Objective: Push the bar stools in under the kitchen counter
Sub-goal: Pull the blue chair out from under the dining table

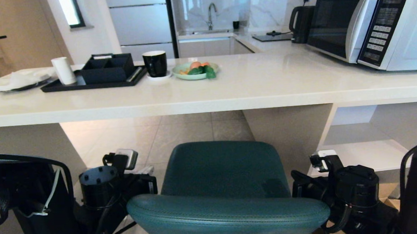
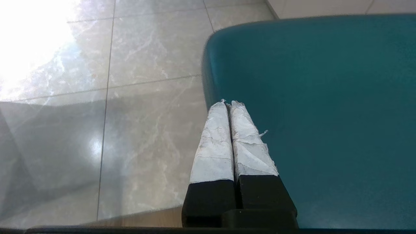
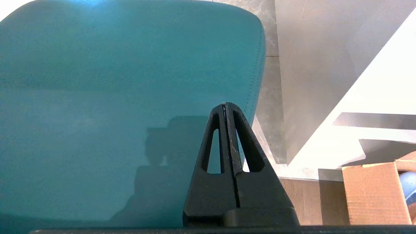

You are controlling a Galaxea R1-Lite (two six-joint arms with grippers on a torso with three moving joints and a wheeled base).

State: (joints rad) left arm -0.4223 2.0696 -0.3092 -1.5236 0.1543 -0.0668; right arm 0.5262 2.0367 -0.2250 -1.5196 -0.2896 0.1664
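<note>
The rounded teal leather stool point(image 1: 226, 187) stands before the long thick white slab counter point(image 1: 228, 94), its seat facing the gap beneath. The left gripper point(image 2: 227, 104) lies at the seat's left edge, the right gripper point(image 3: 226, 105) at its right edge, perhaps touching. Open white shelves point(image 1: 360, 148) sit right of the stool, under the counter.

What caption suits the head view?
Teal stool before the white counter, an arm on each side.
</note>
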